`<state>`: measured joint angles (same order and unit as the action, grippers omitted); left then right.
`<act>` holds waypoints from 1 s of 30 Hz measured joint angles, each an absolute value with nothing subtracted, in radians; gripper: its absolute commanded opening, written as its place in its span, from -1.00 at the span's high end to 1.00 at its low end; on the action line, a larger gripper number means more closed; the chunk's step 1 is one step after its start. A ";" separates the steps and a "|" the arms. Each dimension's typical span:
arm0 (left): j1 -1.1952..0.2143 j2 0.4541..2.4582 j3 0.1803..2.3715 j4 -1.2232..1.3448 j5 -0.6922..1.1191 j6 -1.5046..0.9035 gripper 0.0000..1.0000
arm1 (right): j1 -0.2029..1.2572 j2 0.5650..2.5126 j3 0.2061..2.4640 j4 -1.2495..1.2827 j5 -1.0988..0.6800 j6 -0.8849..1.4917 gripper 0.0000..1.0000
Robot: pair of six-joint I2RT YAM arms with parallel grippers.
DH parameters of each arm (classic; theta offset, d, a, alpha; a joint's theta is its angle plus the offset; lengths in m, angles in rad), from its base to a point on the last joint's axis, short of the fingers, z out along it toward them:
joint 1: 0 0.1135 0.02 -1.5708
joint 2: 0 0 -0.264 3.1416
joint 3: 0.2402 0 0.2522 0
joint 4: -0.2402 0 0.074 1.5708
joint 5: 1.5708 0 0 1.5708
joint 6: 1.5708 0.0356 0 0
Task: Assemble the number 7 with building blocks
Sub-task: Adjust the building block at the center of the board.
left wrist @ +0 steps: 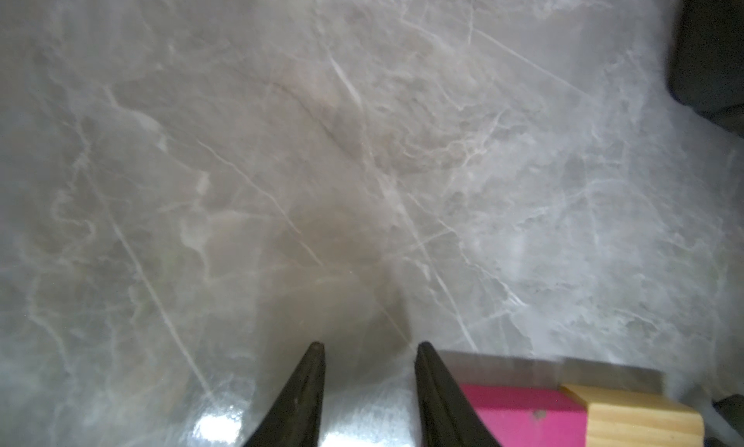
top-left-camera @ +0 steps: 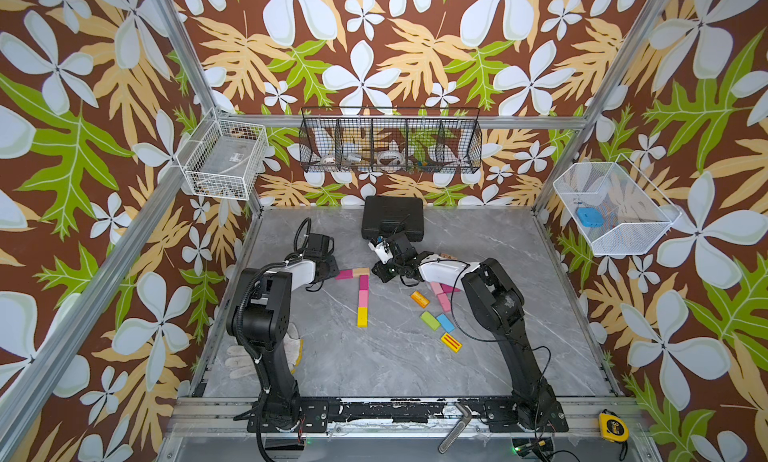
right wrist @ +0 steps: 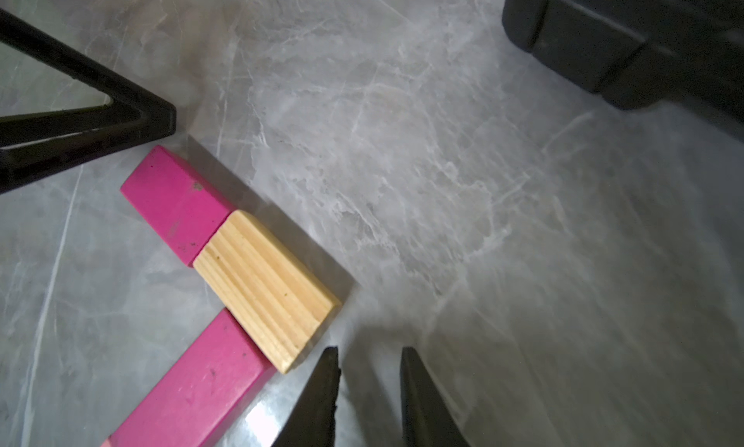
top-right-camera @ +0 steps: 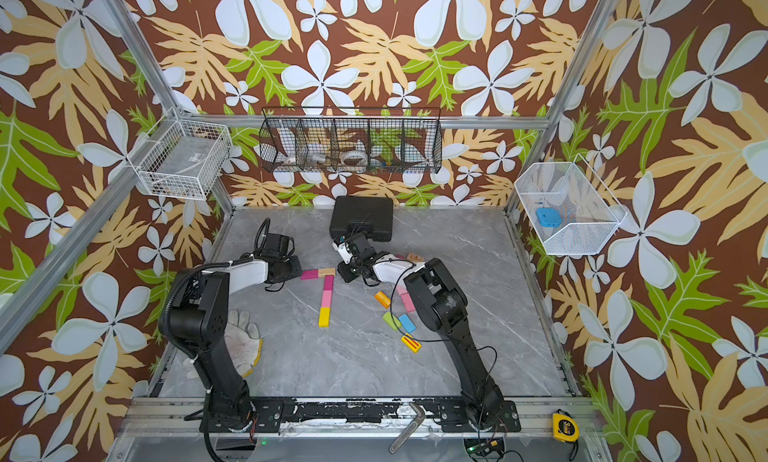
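Left pincer (left wrist: 370,346) hangs low over the counter (top-left-camera: 374,368), jaws parted and nothing between them; a work glove (top-left-camera: 239,362) lies well off to its near left, out of play. Just right of this pincer begins the figure 7, and its top bar is what the coming move seems to turn on. A magenta block (left wrist: 519,412) and a plain wood block (right wrist: 265,292) lie end to end, touching. Their long axis runs left to right, so the bar lies straight between the two pincers. The magenta end is just beside the left pincer's right-side finger; whether they touch I cannot tell. From the wood block's near side the stem runs toward the near edge: a second magenta block (top-left-camera: 364,282), a pink block (top-left-camera: 363,298), a yellow block (top-left-camera: 362,317), all in line.

Right pincer (right wrist: 368,350) sits just beside the wood block's right end, jaws a little apart, narrower than the left's, and empty. Each arm is nearest its own end, so I judge any squaring of the bar would be a push along that axis; a sideways knock could skew the stem. Farther right, spare blocks lie loose and well apart from the 7: an orange block (top-left-camera: 419,299), pink spares (top-left-camera: 443,302) partly under the right arm, a green block (top-left-camera: 430,320), a blue block (top-left-camera: 445,322) and a yellow red-striped block (top-left-camera: 451,342). At the far side a black case (top-left-camera: 392,216) stands clear of the bar
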<state>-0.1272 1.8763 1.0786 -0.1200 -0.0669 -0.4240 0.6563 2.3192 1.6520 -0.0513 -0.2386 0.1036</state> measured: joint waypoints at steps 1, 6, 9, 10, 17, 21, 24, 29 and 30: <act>-0.127 1.877 1.080 -0.120 -0.066 -0.424 0.20 | 0.660 2.323 1.658 -0.053 -0.238 0.104 0.45; -0.127 1.879 1.082 -0.117 -0.062 -0.423 0.20 | 0.668 2.329 1.670 -0.058 -0.237 0.101 0.45; -0.127 1.880 1.084 -0.119 -0.055 -0.420 0.20 | 0.670 2.329 1.670 -0.060 -0.237 0.100 0.45; -0.127 1.880 1.084 -0.119 -0.053 -0.419 0.20 | 0.672 2.329 1.670 -0.060 -0.237 0.100 0.45; -0.127 1.867 1.071 -0.126 -0.075 -0.421 0.20 | 0.672 2.329 1.668 -0.057 -0.237 0.100 0.45; -0.127 1.864 1.072 -0.143 -0.102 -0.424 0.20 | 0.672 2.329 1.664 -0.052 -0.237 0.100 0.45; -0.127 1.863 1.073 -0.155 -0.119 -0.424 0.20 | 0.672 2.329 1.664 -0.051 -0.237 0.100 0.45; -0.129 1.855 1.073 -0.184 -0.133 -0.424 0.21 | 0.672 2.329 1.664 -0.051 -0.237 0.099 0.45; -0.132 1.855 1.073 -0.187 -0.134 -0.424 0.21 | 0.672 2.329 1.664 -0.051 -0.237 0.099 0.45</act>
<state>-0.1322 1.8553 1.0733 -0.1867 -0.1337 -0.4244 0.6724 2.3291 1.6642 -0.0509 -0.2371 0.0994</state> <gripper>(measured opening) 0.398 0.277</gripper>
